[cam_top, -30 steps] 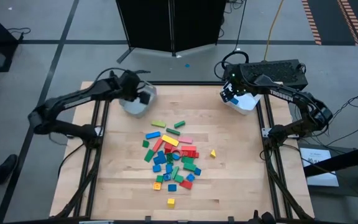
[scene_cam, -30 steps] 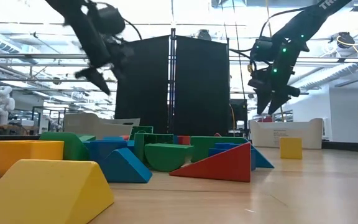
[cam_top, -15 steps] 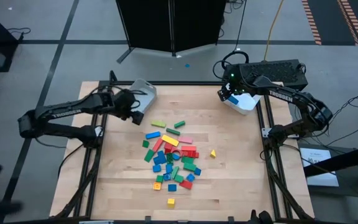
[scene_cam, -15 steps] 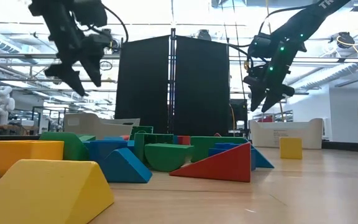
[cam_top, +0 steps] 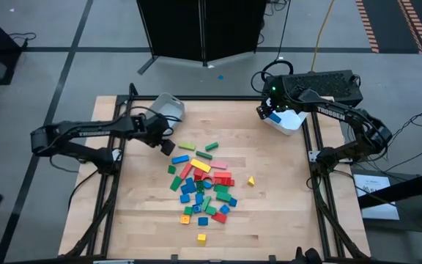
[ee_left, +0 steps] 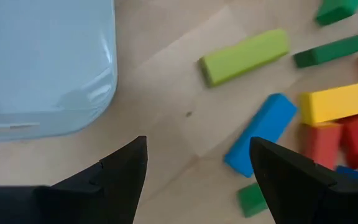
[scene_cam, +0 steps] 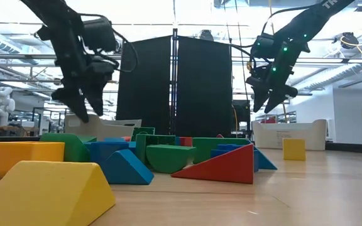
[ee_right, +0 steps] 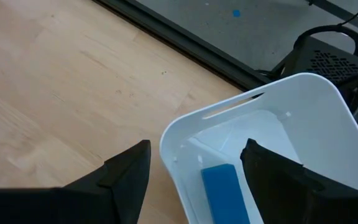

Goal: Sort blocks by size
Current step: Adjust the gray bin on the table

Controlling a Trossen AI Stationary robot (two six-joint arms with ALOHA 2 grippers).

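The blocks (cam_top: 204,187), red, blue, green and yellow cubes and bars, lie in a loose pile on the middle of the wooden table. My left gripper (cam_top: 168,145) hangs open above bare wood, between the left white bin (cam_top: 168,108) and the pile's far left edge. Its wrist view shows a lime bar (ee_left: 244,56) and a blue bar (ee_left: 260,134) just beyond the fingers, lying flat. My right gripper (cam_top: 269,114) hangs open over the near rim of the right white bin (cam_top: 290,121). A blue block (ee_right: 225,193) lies on that bin's floor.
A lone yellow wedge (cam_top: 201,237) lies near the table's front edge, and a small yellow wedge (cam_top: 251,180) lies right of the pile. In the low view a big yellow wedge (scene_cam: 49,191) and a red wedge (scene_cam: 222,164) stand in the foreground. Bare wood lies along both table sides.
My left gripper has come away from above the left bin, moving down and toward the table's near edge and the pile, and it has stayed open. My right gripper has kept still over its bin.
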